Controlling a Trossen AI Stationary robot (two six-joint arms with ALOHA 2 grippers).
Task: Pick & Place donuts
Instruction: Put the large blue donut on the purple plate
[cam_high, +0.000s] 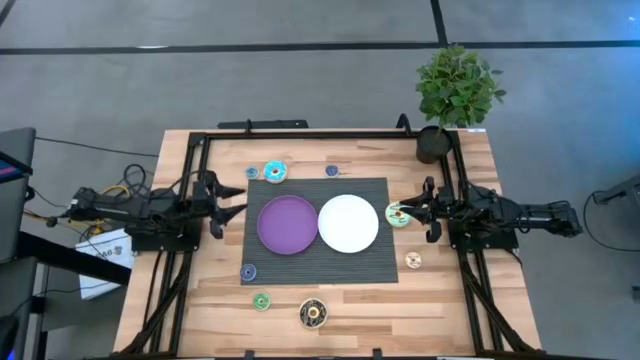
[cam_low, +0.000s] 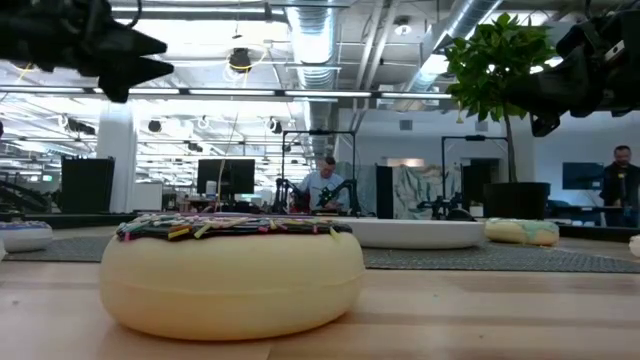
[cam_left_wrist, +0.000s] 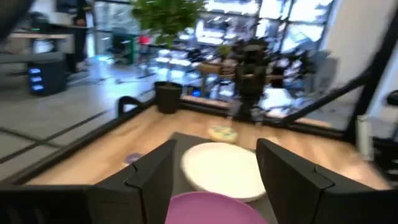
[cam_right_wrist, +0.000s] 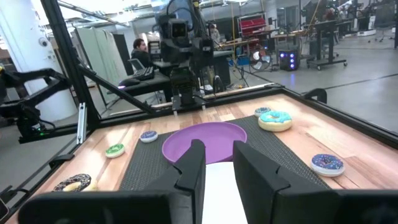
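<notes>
Several small toy donuts lie around a dark mat: cyan (cam_high: 275, 172), purple-blue (cam_high: 332, 171), green (cam_high: 261, 301), dark brown (cam_high: 313, 314), cream (cam_high: 413, 261), and a green-iced one (cam_high: 398, 214) on the mat's right edge beside the white plate (cam_high: 348, 223). The purple plate (cam_high: 288, 224) lies to the white plate's left. My left gripper (cam_high: 235, 198) hovers open at the mat's left edge. My right gripper (cam_high: 412, 209) hovers just right of the green-iced donut, fingers a little apart, nothing between them. In the low view both grippers (cam_low: 110, 45) (cam_low: 585, 60) are well above the table.
A potted plant (cam_high: 455, 95) stands at the table's far right corner. A black frame (cam_high: 300, 135) runs around the tabletop. A small blue donut (cam_high: 248, 271) lies on the mat's near left corner, and another (cam_high: 251, 173) beside the cyan one. People sit in the room beyond.
</notes>
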